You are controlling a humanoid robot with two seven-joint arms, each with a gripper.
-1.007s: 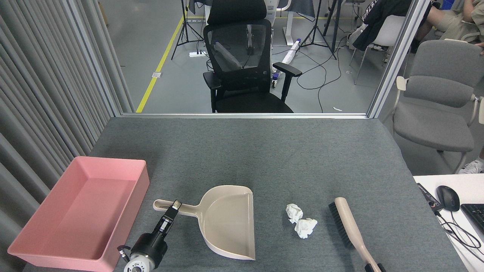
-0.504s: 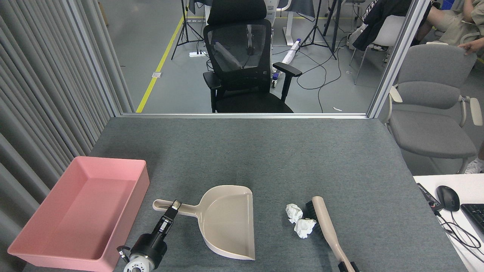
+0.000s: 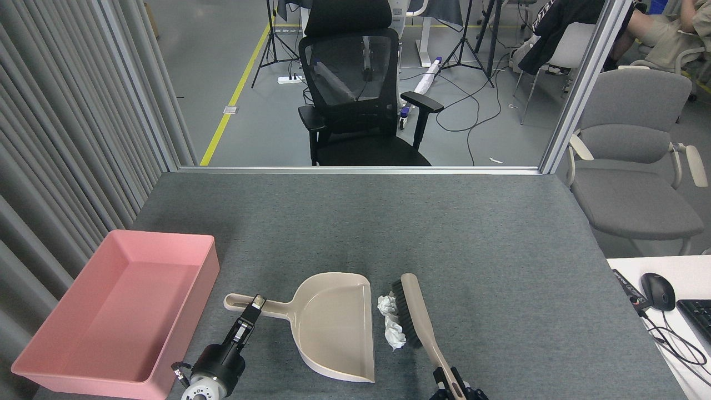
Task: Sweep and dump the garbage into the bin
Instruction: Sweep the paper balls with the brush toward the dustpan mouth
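Grey felt table (image 3: 444, 233): fills the lower two thirds of the frame; bears all task items.

Bin (image 3: 61, 364): pink shallow rectangular tray, lower left of the frame, resting on the table's left edge. Interior holds nothing visible.

Dustpan (image 3: 333, 328): beige, lower centre, lying flat, open mouth facing right, handle pointing left toward the bin. Close to the bin's near wall.

Left gripper (image 3: 256, 303): lower centre-left, rising from a black cylindrical wrist at the bottom edge. Fingers closed narrowly on the dustpan handle near its rounded end.

Garbage (image 3: 391, 322): two crumpled white paper balls, lower centre, stacked one above the other in the frame, touching each other. They lie on the table just right of the dustpan's open edge, wedged between that edge and the brush bristles.

Brush (image 3: 419, 316): beige back with dark bristles facing left, lying diagonally from centre toward the bottom edge. Bristles touch the paper balls.

Right gripper (image 3: 452, 391): bottom edge, right of centre, mostly cut off by the frame. Dark fingers appear to clasp the brush handle's lower end, though the grip is only partly visible.

Black office chair (image 3: 355, 94): upper centre, beyond the table.

Grey armchair (image 3: 633, 161): right edge.

Computer mouse (image 3: 658, 291): lower right, on a white desk.
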